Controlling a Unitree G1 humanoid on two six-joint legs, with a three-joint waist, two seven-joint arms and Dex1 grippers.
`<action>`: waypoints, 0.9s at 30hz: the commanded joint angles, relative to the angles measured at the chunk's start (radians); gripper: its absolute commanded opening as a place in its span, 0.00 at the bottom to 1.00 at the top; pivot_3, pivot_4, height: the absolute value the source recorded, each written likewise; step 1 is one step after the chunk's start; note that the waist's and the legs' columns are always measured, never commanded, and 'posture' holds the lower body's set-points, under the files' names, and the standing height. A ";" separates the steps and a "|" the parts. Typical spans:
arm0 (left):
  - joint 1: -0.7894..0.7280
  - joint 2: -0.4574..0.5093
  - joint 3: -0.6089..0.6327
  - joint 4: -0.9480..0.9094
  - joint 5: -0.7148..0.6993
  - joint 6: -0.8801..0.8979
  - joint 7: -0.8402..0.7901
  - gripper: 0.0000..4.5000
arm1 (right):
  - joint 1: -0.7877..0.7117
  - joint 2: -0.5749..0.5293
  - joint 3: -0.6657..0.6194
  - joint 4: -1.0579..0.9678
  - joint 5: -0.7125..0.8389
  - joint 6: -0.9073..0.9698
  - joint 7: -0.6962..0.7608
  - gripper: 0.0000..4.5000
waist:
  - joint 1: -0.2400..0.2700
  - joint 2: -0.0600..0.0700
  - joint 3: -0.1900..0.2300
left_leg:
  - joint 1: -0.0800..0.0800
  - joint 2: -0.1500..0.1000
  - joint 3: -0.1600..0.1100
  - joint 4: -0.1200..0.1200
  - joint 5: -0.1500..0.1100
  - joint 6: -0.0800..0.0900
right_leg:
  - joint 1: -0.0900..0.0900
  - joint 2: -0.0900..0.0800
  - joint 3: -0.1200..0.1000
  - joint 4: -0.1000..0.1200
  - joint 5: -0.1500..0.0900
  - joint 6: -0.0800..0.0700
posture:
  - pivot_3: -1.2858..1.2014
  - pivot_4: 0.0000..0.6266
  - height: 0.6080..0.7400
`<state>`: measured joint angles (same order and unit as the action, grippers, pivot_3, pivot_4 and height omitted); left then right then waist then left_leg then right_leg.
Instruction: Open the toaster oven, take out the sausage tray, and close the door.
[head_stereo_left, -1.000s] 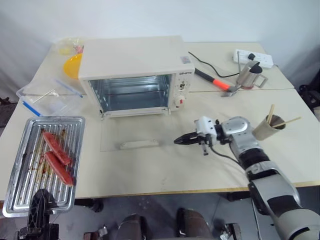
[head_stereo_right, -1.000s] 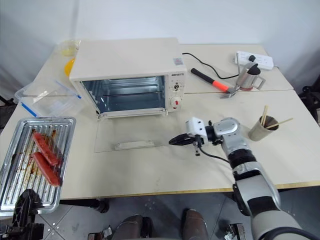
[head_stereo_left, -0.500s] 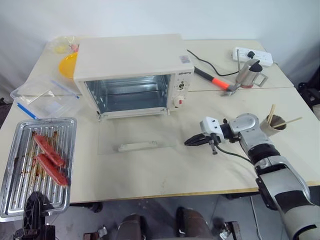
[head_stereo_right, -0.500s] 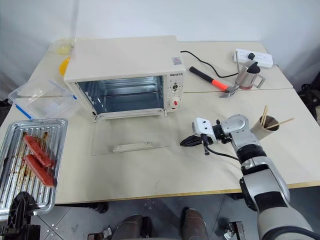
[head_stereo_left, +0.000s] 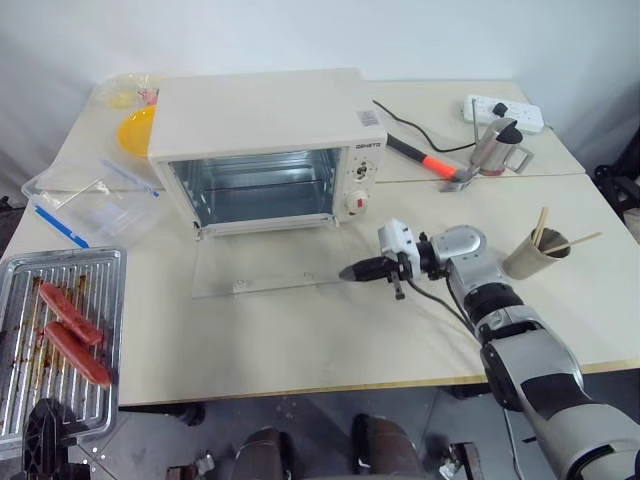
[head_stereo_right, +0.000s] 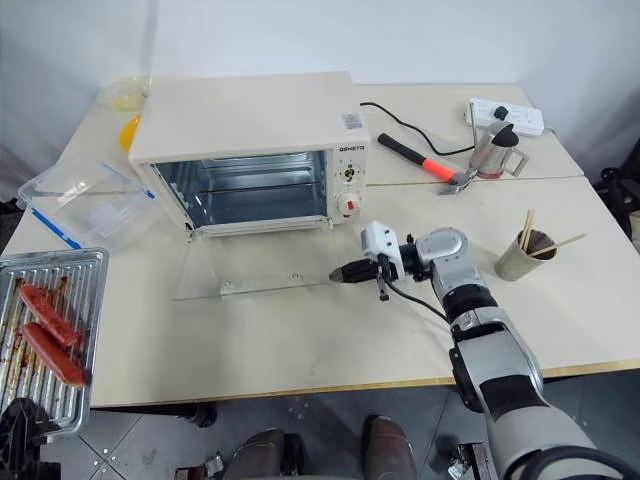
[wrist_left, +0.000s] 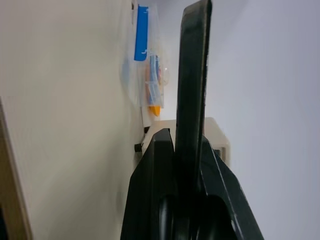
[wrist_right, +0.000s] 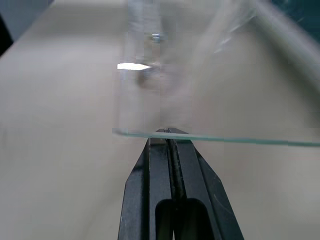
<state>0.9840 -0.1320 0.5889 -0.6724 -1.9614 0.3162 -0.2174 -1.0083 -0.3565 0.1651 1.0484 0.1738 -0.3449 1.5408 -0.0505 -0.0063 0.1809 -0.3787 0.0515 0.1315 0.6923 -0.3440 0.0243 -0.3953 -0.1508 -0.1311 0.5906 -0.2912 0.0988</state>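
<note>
Right wrist view: right hand (wrist_right: 167, 134), fingers together, tips under the door's (head_stereo_left: 265, 270) glass edge. Oven (head_stereo_left: 265, 140) open behind, on tabletop (head_stereo_left: 300, 340). Left hand (wrist_left: 192, 75) closed. Sausage tray (head_stereo_left: 55, 340) overhangs tabletop's left front corner.

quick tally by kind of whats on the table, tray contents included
toaster oven: 1
sausage tray: 1
sausages: 2
clear plastic box: 1
yellow bowl: 1
hammer: 1
metal jug: 1
power strip: 1
paper cup: 1
total: 10
</note>
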 joint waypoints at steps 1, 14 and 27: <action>0.058 -0.153 0.038 0.013 -0.011 0.025 -0.041 0.00 | -0.073 0.000 -0.070 -0.012 0.048 0.059 0.034 0.01 | -0.003 0.000 0.000 | 0.000 0.000 0.000 0.000 0.000 0.000 | 0.000 0.000 0.000 0.000 0.000 0.000 | 0.52 0.24 1.00; 0.040 -0.044 0.049 0.084 -0.011 0.181 -0.067 0.00 | -0.257 0.025 -0.162 0.036 0.041 0.136 -0.060 0.01 | -0.005 0.000 0.000 | -0.013 0.006 0.003 0.005 -0.004 -0.005 | -0.016 0.004 -0.002 0.008 0.001 0.001 | 0.52 0.24 1.00; -0.087 0.256 0.022 0.090 -0.011 0.329 0.012 0.00 | -0.071 -0.092 -0.088 -0.369 0.161 0.377 0.074 0.01 | -0.003 0.001 0.001 | -0.012 0.005 0.007 0.007 -0.005 -0.002 | -0.018 0.003 0.000 0.011 0.002 0.003 | 0.52 0.24 1.00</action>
<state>0.9060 0.1062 0.6030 -0.5728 -1.9611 0.6333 -0.2106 -1.0695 -0.4295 0.0749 0.7483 0.2944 0.0094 1.5385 -0.0530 -0.0053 0.1815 -0.3903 0.0566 0.1390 0.6992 -0.3486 0.0222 -0.4137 -0.1475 -0.1312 0.6020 -0.2896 0.1018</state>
